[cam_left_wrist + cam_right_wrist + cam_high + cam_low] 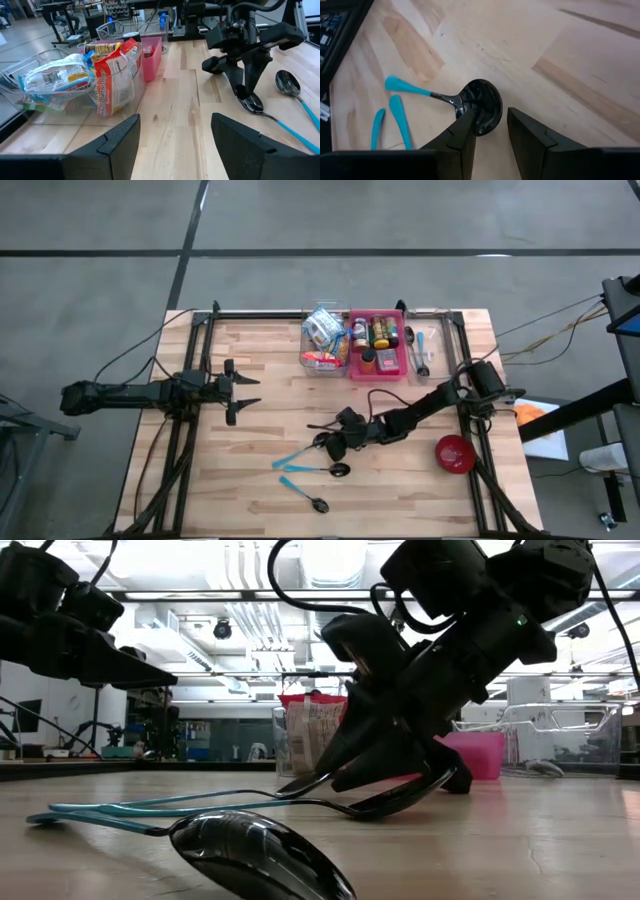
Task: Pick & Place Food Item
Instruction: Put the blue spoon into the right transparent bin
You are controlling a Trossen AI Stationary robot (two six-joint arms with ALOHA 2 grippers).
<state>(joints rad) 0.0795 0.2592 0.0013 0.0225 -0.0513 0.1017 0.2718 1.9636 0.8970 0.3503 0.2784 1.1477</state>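
Observation:
Food packets [322,330] lie in a clear bin [308,362] at the table's far edge. Beside it, jars [380,332] stand in a pink bin [403,370]. My right gripper [491,131] is low over mid-table, slanting down, open by a narrow gap. Its fingertips stand at the dark bowl [482,105] of a teal-handled spoon [300,455] lying on the wood. My left gripper [175,135] waits open above the table's left side [245,390], with nothing between its fingers. My right gripper has one fingertip [465,125] over the near rim of the spoon's bowl [479,122]; the other fingertip stands clear of it. The fingers slant down from the table's right. Whether the finger touches the bowl, I cannot tell. The spoon lies on the table.
Two more teal-handled spoons [312,470] [305,495] lie near the front of the table. A red bowl [455,453] sits at the right edge. A metal spoon [412,345] lies right of the pink bin. Bare wood stretches between the arms.

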